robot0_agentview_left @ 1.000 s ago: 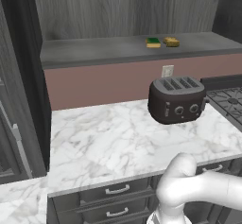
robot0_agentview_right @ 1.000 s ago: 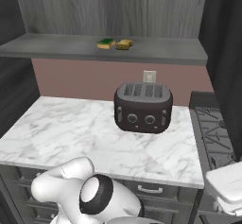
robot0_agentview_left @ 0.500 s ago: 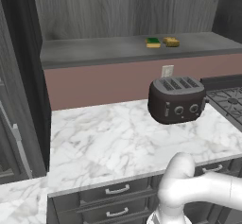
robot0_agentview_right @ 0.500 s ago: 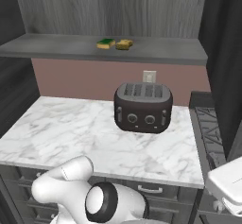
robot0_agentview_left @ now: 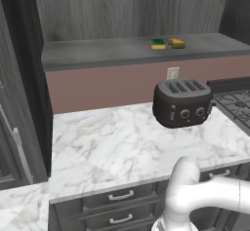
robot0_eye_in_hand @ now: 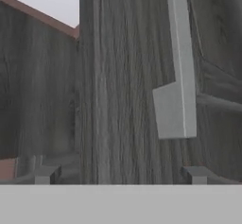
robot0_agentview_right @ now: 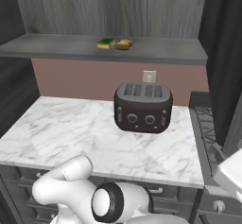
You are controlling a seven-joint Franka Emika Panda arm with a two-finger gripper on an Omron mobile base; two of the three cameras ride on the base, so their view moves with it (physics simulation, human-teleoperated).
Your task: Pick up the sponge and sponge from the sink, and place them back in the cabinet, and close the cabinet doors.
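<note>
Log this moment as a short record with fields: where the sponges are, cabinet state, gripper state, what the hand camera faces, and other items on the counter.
sponges: green sponge and tan sponge lie side by side on the cabinet shelf
cabinet: open, shelf exposed
gripper: gripper open, holding nothing
hand view: close to a cabinet door with its silver bar handle
counter: toaster on the marble counter
remaining: doors not yet closed

A domestic kitchen: white marble counter over dark drawer fronts, four-slot toaster beside a stove, wall outlet, and grey wood-grain cabinet whose shelf holds two sponges.
</note>
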